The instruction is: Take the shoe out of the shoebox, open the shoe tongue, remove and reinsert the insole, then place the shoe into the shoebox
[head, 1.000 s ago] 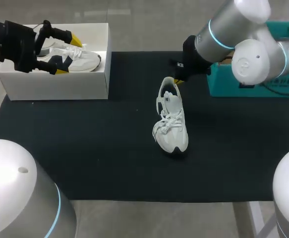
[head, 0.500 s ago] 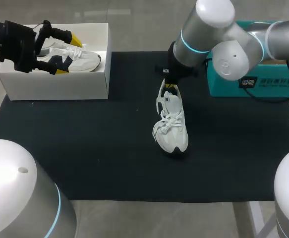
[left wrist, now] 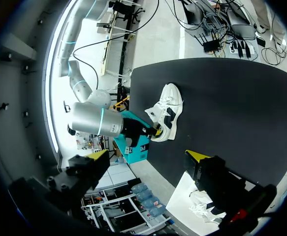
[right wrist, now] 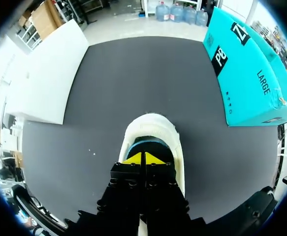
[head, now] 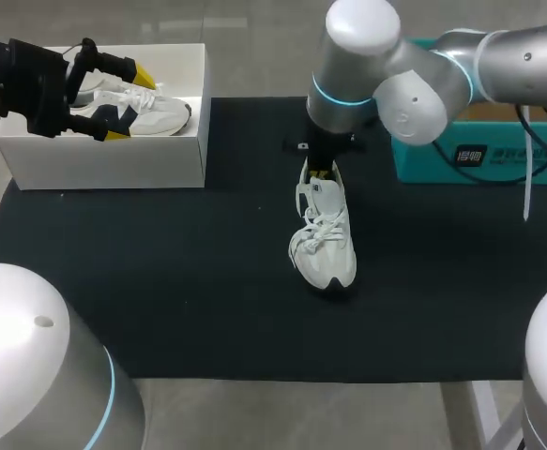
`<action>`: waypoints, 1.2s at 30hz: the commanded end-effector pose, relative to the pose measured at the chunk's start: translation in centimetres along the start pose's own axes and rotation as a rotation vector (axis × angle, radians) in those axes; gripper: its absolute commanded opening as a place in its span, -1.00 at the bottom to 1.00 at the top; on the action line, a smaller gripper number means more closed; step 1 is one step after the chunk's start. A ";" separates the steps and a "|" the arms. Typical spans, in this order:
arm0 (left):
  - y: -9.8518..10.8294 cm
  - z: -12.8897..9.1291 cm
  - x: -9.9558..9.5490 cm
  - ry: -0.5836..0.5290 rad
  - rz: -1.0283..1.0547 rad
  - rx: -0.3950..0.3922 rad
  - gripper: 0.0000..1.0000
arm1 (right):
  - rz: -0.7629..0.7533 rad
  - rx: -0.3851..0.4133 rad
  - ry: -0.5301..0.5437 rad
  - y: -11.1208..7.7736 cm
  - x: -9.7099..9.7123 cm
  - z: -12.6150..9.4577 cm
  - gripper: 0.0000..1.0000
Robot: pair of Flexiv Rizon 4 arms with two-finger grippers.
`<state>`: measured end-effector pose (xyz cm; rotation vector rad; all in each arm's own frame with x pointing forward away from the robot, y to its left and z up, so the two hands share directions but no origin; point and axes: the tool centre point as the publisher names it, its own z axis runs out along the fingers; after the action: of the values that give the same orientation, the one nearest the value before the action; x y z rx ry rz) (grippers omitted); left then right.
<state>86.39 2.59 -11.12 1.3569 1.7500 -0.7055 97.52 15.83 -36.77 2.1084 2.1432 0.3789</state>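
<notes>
Hovering with right gripper point(right wrist: 144, 158) tips pressed together over the heel mouth of the light, soft white laced sneaker point(head: 327, 246), its thin, floppy blue insole point(right wrist: 148, 144) likely best pinched at the rear edge, left gripper point(head: 129, 105) splayed wide.

Left gripper point(left wrist: 147, 155) hanging with fingers spread wide, gripping nothing. Ahead, a white shoe point(left wrist: 167, 115) sitting on the black mat point(left wrist: 232, 103). Right gripper point(left wrist: 156, 131) poking at its heel end, teal box point(left wrist: 133, 147) standing just beyond.

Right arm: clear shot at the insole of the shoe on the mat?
Likely yes. The right gripper hangs over the shoe at its heel opening, the blue insole exposed just ahead of its tips, nothing between. It's shut, so it'd need to open first.
</notes>
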 end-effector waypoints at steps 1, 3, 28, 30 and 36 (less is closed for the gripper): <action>0.1 0.0 -0.1 0.005 0.000 0.001 1.00 | -0.007 0.013 -0.004 0.1 0.5 1.8 -1.00; 0.1 0.0 -0.1 0.005 0.000 0.001 1.00 | -0.018 0.026 -0.014 -0.3 0.5 2.6 -1.00; 0.1 0.0 -0.1 0.005 0.000 0.001 1.00 | -0.006 0.006 -0.061 -0.3 -0.1 0.7 -1.00; 0.1 0.0 -0.1 0.005 0.000 0.001 1.00 | -0.007 0.028 -0.057 -0.4 -0.2 1.6 -1.00; 0.1 0.0 -0.1 0.005 0.000 0.001 1.00 | -0.001 0.100 -0.037 -0.8 -0.6 4.4 -1.00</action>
<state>86.39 2.59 -11.12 1.3569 1.7500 -0.7055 96.65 15.46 -39.08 2.1300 2.1527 0.2493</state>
